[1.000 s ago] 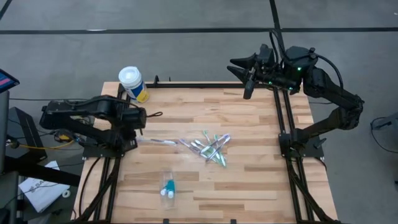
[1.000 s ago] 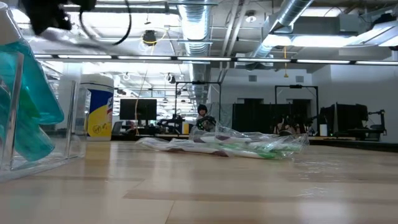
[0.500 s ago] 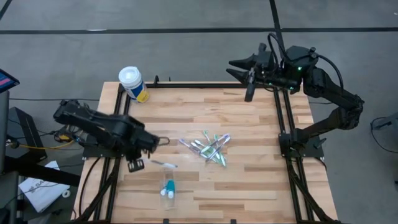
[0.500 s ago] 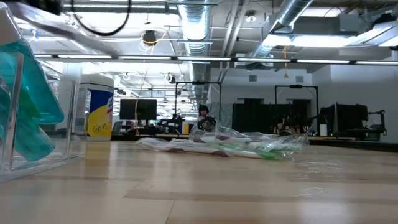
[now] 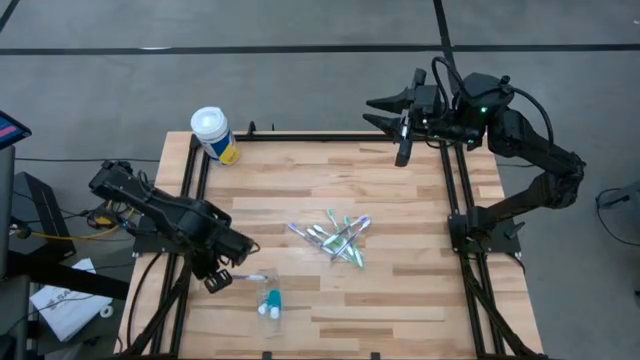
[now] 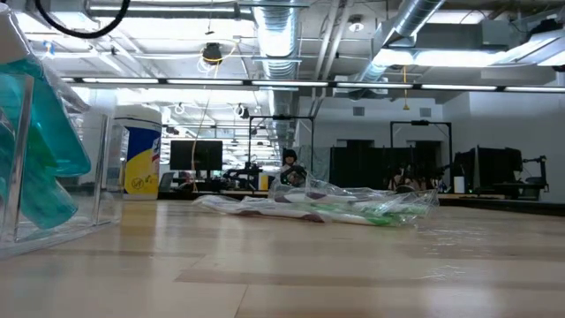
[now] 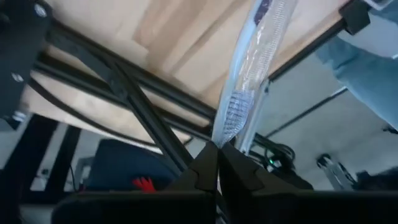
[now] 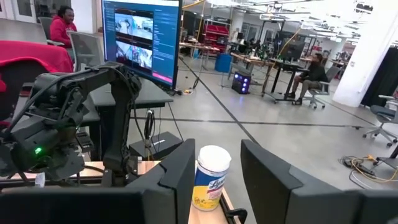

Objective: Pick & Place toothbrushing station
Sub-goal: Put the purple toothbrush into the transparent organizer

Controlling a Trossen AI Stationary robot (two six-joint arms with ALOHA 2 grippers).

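Left gripper (image 5: 232,276): well above table's (image 5: 400,290) near-left area; jaws pinched tight on one end of wrapped toothbrush (image 7: 252,74), which juts out ahead of jaws; its far end reaches just above clear holder (image 5: 270,298); holder with teal-and-white tubes (image 5: 268,303) sits just beyond jaws. Heap of wrapped toothbrushes (image 5: 336,238) at table centre, well apart from both jaws. Right gripper (image 5: 390,108): raised over far-right table edge; jaws parted partway, holding nothing; white-lidded canister (image 8: 210,177) far ahead of them.
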